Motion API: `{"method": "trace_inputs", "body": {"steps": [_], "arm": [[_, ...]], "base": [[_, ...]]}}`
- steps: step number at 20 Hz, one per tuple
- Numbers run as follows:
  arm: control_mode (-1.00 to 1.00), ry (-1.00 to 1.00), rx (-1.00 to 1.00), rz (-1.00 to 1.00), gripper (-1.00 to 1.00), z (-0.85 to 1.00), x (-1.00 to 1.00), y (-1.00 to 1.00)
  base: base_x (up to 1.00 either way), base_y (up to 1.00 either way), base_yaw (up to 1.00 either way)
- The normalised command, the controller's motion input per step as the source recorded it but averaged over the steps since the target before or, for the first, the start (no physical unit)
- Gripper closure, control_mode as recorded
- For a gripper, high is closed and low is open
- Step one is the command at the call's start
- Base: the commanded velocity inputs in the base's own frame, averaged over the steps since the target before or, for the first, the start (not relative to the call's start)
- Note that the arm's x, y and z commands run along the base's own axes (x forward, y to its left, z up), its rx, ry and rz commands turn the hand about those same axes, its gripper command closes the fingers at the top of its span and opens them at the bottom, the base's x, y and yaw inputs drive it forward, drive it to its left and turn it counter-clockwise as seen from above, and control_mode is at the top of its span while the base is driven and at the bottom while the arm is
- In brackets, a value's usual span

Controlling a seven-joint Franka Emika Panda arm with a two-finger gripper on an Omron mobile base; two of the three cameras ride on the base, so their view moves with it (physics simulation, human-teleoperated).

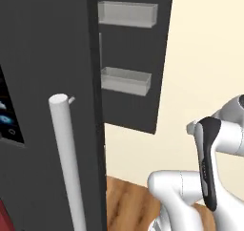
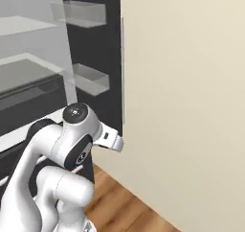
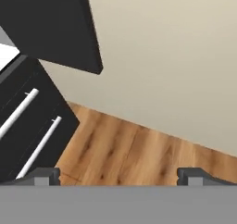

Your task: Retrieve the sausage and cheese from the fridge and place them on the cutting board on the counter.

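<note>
Fridge: the dark grey fridge [image 1: 47, 58] takes the left half of the left base view, its left door swung open on this side, with a strip of icons at the far left edge.
Handle: a long silver bar handle [image 1: 66, 163] runs down the lower left of that view, its rounded top about mid-height.
Open door: the other fridge door [image 1: 136, 58] stands swung out at upper centre, seen from its inner side, ending well above the floor.
Door bins: two clear bins [image 1: 126, 79] sit on the inner face of the door, one above the other; I can make out nothing inside them.
Interior: in the right base view, pale shelves [image 2: 28, 58] show at the upper left behind a clear panel; whether sausage or cheese lies there I cannot tell.
Arm: the white arm [image 2: 62, 145] is folded low in front of the fridge, elbow bent, with a dark round joint cap facing up at left centre of the right base view; in the left base view its links bunch at the lower right.
End effector: in the hand view the end effector [image 3: 118, 174] points down at the wooden floor [image 3: 125, 149], fingertips [image 3: 44, 174] spread wide at the bottom corners, nothing between them.
Wall: a plain cream wall [image 2: 191, 106] fills the right side.
</note>
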Motion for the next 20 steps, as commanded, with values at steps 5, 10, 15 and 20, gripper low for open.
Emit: {"method": "trace_inputs", "body": {"steps": [5, 10, 15, 20], "arm": [[1.00, 0.00, 0.00, 0.00, -1.00, 0.00, 0.00, 0.00], [1.00, 0.00, 0.00, 0.00, -1.00, 0.00, 0.00, 0.00], [1.00, 0.00, 0.00, 0.00, -1.00, 0.00, 0.00, 0.00], [1.00, 0.00, 0.00, 0.00, -1.00, 0.00, 0.00, 0.00]], "base": [[0.46, -0.10, 0.72], [0.46, -0.10, 0.73], [0.50, -0.10, 0.71], [0.59, -0.12, 0.58]]}}
